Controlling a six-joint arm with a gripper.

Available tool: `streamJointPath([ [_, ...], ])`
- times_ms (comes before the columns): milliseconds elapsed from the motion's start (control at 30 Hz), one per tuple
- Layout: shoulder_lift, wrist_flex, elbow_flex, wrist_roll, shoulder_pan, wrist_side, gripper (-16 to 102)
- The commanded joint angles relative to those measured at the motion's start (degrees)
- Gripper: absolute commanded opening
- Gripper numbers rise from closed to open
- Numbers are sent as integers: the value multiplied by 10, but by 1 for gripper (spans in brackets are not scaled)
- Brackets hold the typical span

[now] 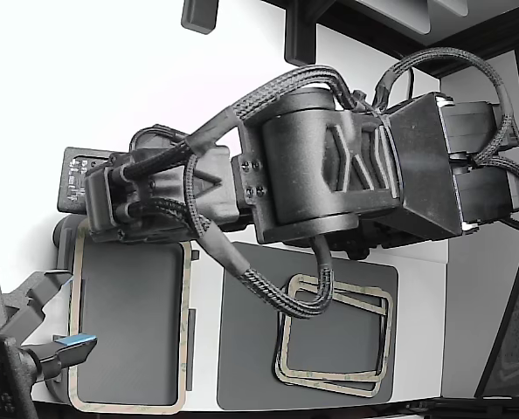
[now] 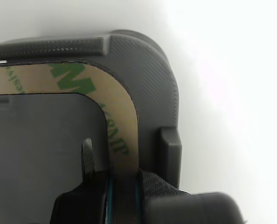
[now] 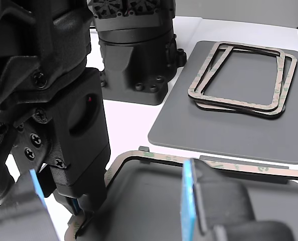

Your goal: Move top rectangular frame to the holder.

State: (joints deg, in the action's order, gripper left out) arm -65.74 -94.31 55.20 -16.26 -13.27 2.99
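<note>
The top rectangular frame point(image 1: 187, 325), beige-tan with green print, lies on the dark grey holder point(image 1: 128, 323) at the exterior view's left. My gripper point(image 1: 111, 229) is at the holder's far end, mostly hidden under the arm. In the wrist view the gripper point(image 2: 117, 161) has one thin finger point(image 2: 86, 156) inside the frame point(image 2: 115, 107) and one dark finger outside, closed on the frame's strip near a corner of the holder point(image 2: 148, 70). The other view shows the gripper point(image 3: 81, 217) at the frame's point(image 3: 139, 158) corner.
Two more frames point(image 1: 334, 336) are stacked on a grey mat point(image 1: 251, 349) at the exterior view's right; the stack shows in the other view point(image 3: 239, 75) too. A second arm's gripper with blue pads point(image 1: 72, 345) hovers over the holder's near left edge.
</note>
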Motion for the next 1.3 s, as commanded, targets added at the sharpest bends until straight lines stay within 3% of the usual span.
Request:
streamJointPath([
  [0, -11, -5, -7, -2, 9, 4, -11],
  [1267, -5, -4, 4, -3, 7, 11, -11],
])
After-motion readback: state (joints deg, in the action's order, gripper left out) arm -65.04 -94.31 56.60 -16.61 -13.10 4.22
